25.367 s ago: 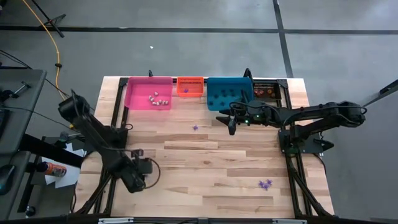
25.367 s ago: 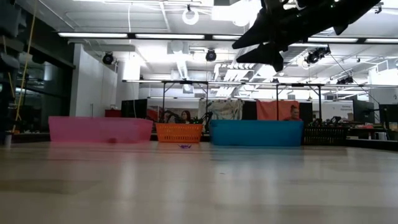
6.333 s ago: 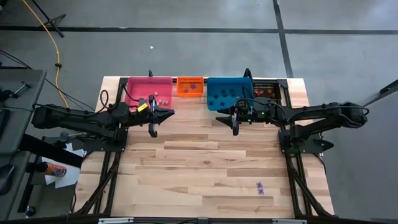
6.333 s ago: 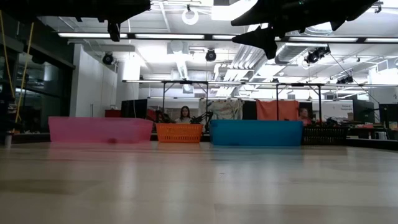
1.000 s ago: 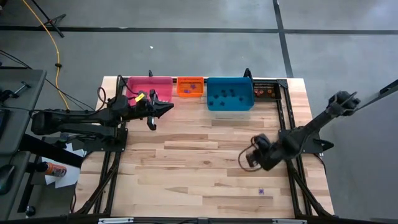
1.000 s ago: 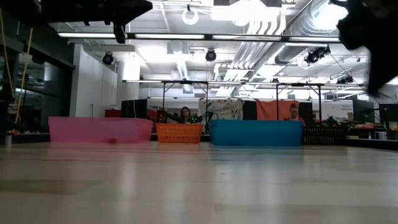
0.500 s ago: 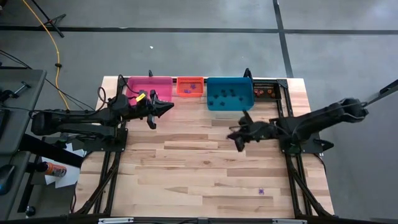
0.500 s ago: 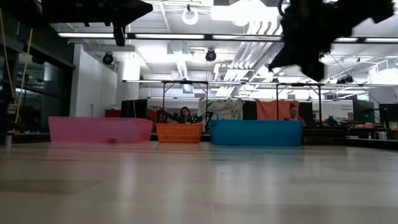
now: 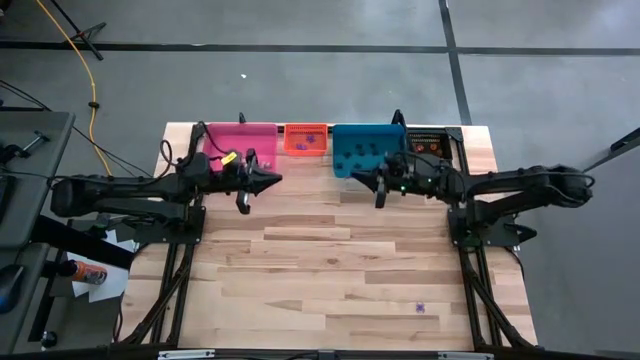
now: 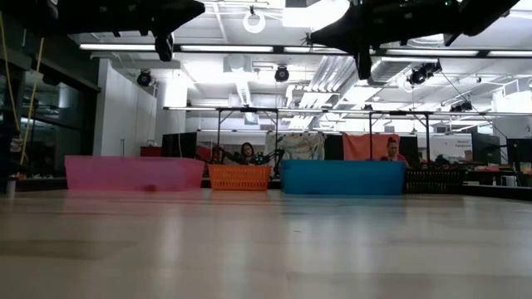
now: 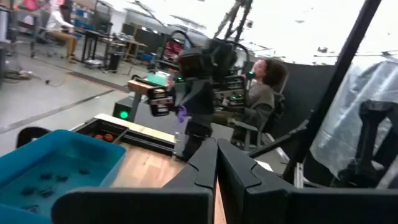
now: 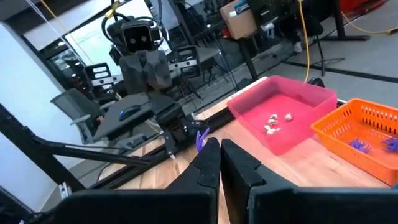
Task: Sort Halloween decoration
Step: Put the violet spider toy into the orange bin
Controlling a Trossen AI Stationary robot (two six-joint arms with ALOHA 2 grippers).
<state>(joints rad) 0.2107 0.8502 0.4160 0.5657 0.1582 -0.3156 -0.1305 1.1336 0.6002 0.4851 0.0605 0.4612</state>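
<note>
**High view: both arms hover at the bins, one purple trinket left on the bench**

High view shows the bench (image 9: 330, 260) nearly bare, with four bins along its far edge: the pink bin (image 9: 228, 140) holding pale whitish pieces, the orange bin (image 9: 306, 139) holding purple ones, the blue bin (image 9: 368, 150) holding dark ones, and the black bin (image 9: 428, 145) holding orange ones. The left gripper (image 9: 243, 204) hangs at the near edge of the pink bin, its fingers pressed together and, as far as can be seen, holding nothing. The right gripper (image 9: 379, 199) hangs just beside the blue bin's near edge, fingers narrow; the left wrist view shows a speck of purple at them (too small to be sure it is a trinket).

Most of the Halloween decoration already lies in the bins. One purple trinket (image 9: 420, 307) lies alone on the near right of the bench, well apart from both arms.

My reading is that sorting is nearly done. If the right fingers do carry a purple piece, it belongs in the orange bin, one bin over toward the left arm. The stray then calls for a reach back and a very fine pinch.
</note>
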